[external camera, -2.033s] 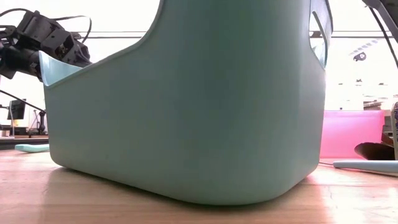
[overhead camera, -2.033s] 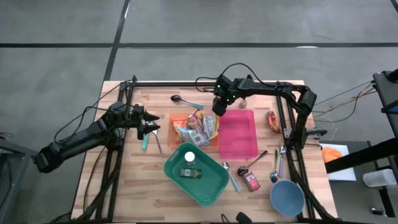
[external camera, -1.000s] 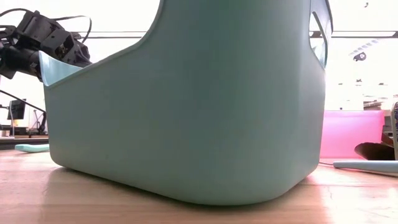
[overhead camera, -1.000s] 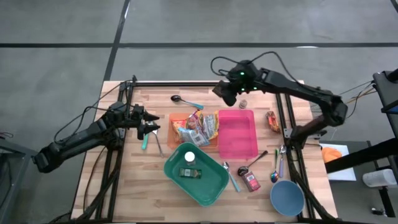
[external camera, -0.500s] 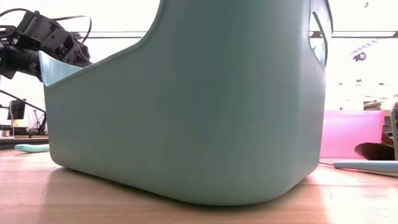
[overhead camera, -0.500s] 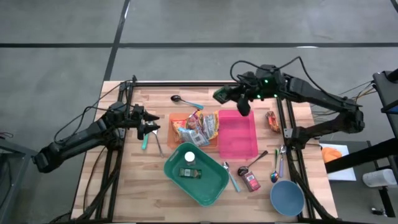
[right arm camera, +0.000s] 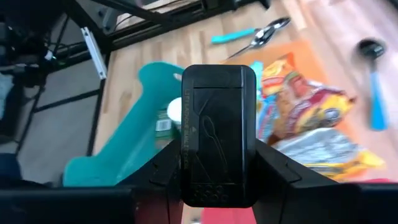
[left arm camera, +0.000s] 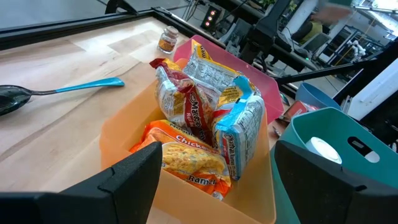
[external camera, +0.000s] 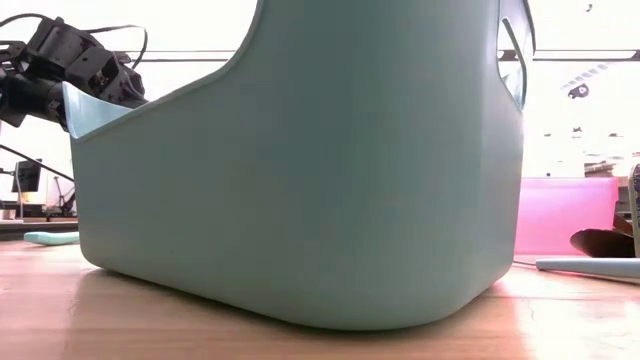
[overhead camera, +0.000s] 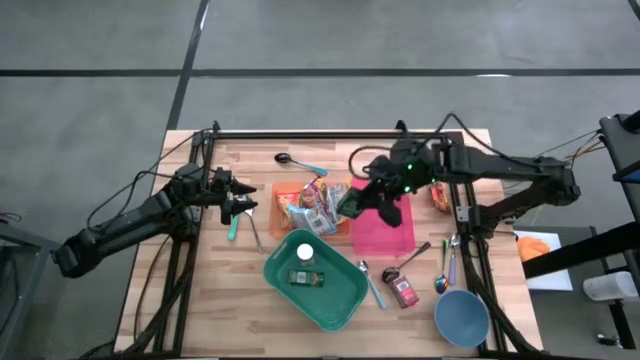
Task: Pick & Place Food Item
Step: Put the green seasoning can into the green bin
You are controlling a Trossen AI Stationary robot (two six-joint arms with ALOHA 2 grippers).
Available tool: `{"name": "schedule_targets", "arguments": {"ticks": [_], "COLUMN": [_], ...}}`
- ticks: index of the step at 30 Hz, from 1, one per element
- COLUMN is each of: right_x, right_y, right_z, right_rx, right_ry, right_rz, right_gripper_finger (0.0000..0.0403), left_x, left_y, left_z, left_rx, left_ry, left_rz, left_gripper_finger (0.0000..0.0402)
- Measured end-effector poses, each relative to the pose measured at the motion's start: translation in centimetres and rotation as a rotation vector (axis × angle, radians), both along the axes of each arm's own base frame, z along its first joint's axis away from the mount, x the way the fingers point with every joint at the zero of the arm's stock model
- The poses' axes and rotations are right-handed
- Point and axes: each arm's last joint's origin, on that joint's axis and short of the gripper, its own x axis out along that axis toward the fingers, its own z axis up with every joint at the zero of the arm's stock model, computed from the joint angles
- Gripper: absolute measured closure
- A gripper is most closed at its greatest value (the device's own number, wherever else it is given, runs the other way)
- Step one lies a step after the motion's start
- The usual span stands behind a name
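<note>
Right hand (overhead camera: 352, 203) swung up, black box (right arm camera: 217, 142) clamped, over pink tray (overhead camera: 385, 228).

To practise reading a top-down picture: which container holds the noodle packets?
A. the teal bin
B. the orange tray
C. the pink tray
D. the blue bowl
B: the noodle packets sit bunched in the orange tray, which lies beside the pink tray.

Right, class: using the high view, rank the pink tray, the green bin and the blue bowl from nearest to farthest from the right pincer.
1. Pink tray: directly beneath the right pincer.
2. Green bin: toward the table's front, near the middle.
3. Blue bowl: front right corner.
</note>
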Motion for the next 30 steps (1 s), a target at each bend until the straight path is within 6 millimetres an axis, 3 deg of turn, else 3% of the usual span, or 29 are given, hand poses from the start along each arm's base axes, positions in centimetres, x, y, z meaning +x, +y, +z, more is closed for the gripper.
{"name": "schedule_targets", "arguments": {"ticks": [12,23,30], "right_x": [5.3,8.6,10.0], "right_y": [6.2,10.5,11.9], "right_z": [-4.9,-6.7,-8.3], "right_rx": [0.155,0.224,0.171], "right_ry": [0.186,0.341,0.491], "right_rz": [-0.147,-0.218,-0.301], "right_gripper_finger": [0.0275,0.0266,0.0281], "left_x": [0.0,0.0,0.0], "left_y": [0.0,0.0,0.0], "left_z": [0.0,0.0,0.0], "left_rx": [0.0,0.0,-0.001], "left_ry": [0.0,0.0,0.0], "left_rz": [0.0,0.0,0.0], "left_gripper_finger": [0.0086,0.0087,0.0087]}}
